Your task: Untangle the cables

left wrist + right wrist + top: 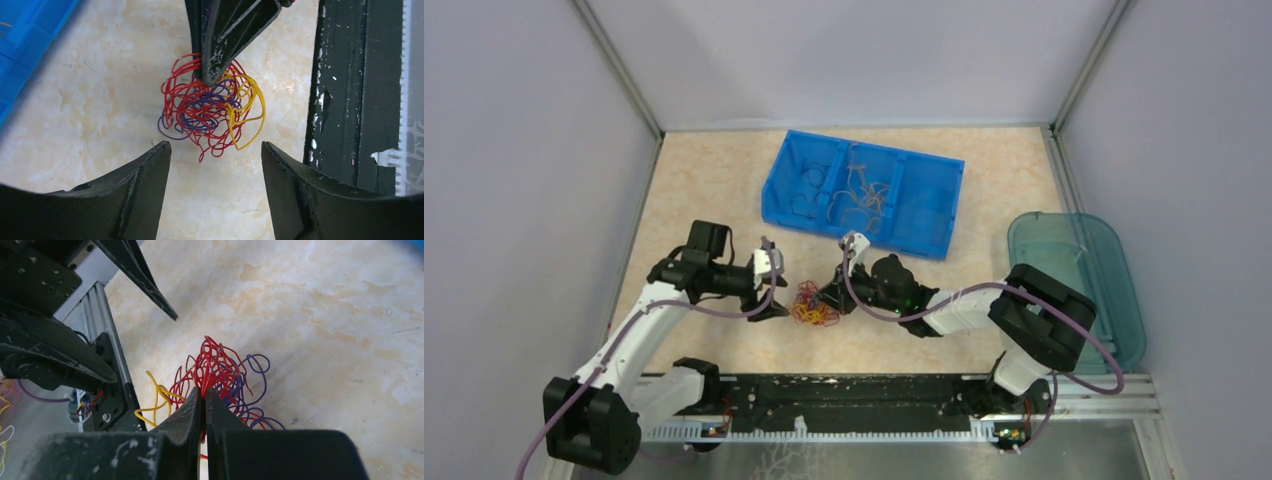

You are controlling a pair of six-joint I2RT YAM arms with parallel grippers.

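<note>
Beige tabletop (714,185); right claw (204,393) tight on cables (218,365)

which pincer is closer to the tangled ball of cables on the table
Right. The right pincer is shut on red strands of the cable tangle. The left pincer is open just beside it, its tips not touching any strand.
</note>
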